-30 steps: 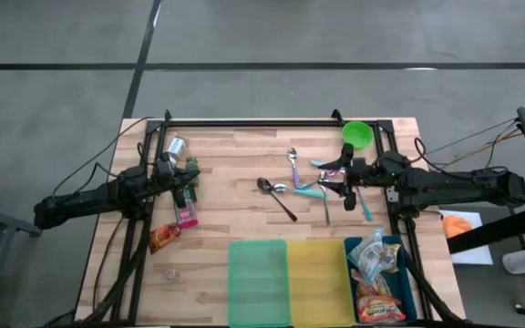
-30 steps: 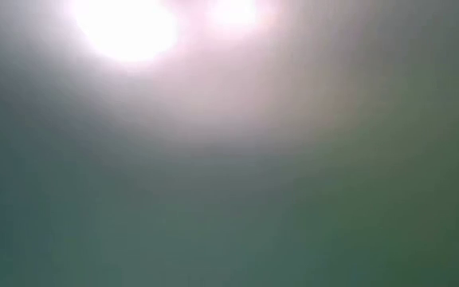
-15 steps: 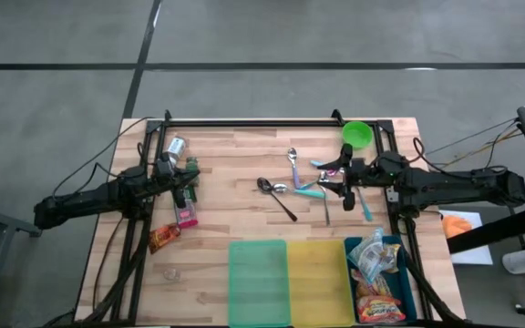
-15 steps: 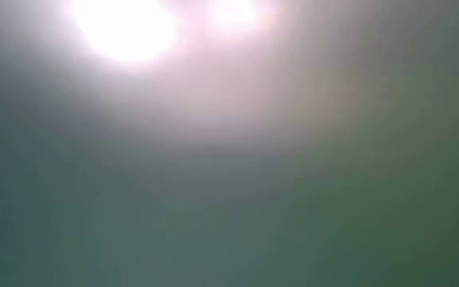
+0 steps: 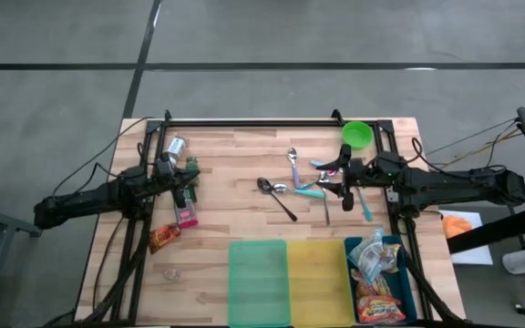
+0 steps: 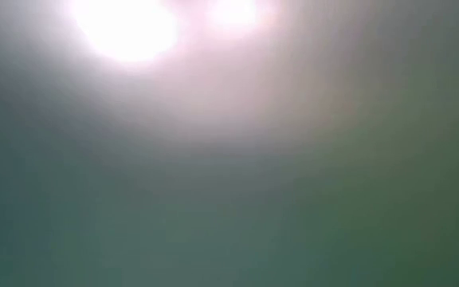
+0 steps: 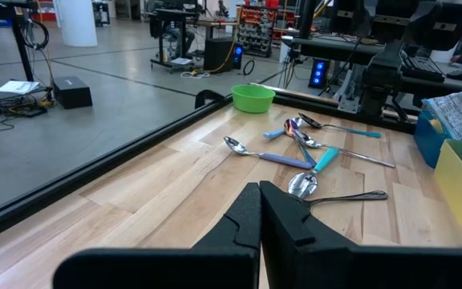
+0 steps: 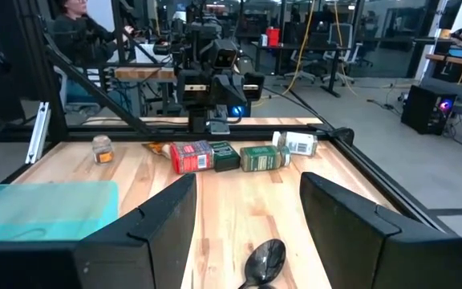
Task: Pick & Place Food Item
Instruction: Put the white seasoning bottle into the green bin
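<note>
High view: your left gripper (image 5: 182, 189) sits over the left side of the table (image 5: 244, 205), jaws together, nothing in them. Food still out there: pink carton (image 5: 186, 216) just below it, orange snack packet (image 5: 162, 238) nearer the front edge, a white can (image 5: 175, 146) and green box (image 5: 190, 165) towards the back. Right gripper (image 5: 337, 185) is mid-right among the cutlery, jaws apart, empty; a black spoon (image 5: 277, 197) lies just beside it, green bowl (image 5: 357, 135) behind. Up front: green bin (image 5: 258, 282) and yellow bin (image 5: 317, 282) look bare, blue bin (image 5: 383, 282) already has packets in. So I'd judge the task partly done, w/ several food items left and no grasp started.

Low view: washed out, glare only, nothing usable.

Left wrist view: fingers (image 7: 251, 221) pressed shut, pointing across at the spoons and bowl.

Right wrist view: fingers (image 8: 167, 221) wide apart, spoon between them on the wood; beyond, the pink carton, green boxes (image 8: 251, 157) and can in a row under the left arm. A person sits in the bkgd.

Vs a second ago: practically no change. Both arms parked where they were, items unmoved.
</note>
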You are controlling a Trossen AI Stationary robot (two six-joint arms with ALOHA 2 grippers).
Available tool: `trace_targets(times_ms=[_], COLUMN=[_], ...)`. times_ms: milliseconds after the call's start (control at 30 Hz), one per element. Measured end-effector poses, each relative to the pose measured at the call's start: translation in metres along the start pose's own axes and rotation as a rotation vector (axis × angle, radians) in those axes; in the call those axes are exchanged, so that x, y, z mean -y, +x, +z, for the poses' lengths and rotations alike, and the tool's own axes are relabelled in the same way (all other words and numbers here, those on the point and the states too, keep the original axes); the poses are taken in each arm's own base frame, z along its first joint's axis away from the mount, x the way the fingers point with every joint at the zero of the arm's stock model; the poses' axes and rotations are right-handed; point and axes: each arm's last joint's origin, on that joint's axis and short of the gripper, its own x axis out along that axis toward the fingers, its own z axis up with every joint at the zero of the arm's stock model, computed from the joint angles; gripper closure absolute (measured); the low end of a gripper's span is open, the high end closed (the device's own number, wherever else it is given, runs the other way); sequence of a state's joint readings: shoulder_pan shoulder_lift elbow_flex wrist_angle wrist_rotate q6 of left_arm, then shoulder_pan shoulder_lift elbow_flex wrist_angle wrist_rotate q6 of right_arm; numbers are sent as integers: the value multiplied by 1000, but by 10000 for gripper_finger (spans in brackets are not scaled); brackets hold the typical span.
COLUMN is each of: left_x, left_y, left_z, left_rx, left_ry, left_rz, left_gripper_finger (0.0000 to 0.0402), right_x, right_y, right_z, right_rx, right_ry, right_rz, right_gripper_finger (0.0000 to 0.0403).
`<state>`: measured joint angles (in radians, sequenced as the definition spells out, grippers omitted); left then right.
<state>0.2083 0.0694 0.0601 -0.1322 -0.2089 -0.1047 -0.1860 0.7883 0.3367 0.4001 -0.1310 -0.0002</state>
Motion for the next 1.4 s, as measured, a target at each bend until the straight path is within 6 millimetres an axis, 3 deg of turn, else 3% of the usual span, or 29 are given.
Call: trace_targets(times_ms=[300, 467, 633, 800, 1133, 1300, 1400], left_x=[0, 1, 0, 2, 14, 18, 18], left_y=[0, 0, -1, -4, 20, 27, 25], left_z=[0, 1, 2, 21, 6, 21, 40], left_rx=[1, -4, -13, 25, -241, -374, -472], left_ry=[-8, -305, -268, -273, -364, -329, -308], left_rz=[0, -27, 0, -3, 45, 98, 176], left_gripper_finger=[402, 402, 402, 402, 402, 402, 402], right_x=[0, 0, 0, 0, 0, 0, 0], right_y=[0, 0, 0, 0, 0, 0, 0], right_z=[0, 0, 0, 0, 0, 0, 0], right_rx=[0, 0, 0, 0, -1, -1, 0], right_ry=[0, 0, 0, 0, 0, 0, 0], right_rz=[0, -1, -1, -1, -1, -1, -1], right_gripper_finger=[181, 181, 181, 181, 181, 181, 181])
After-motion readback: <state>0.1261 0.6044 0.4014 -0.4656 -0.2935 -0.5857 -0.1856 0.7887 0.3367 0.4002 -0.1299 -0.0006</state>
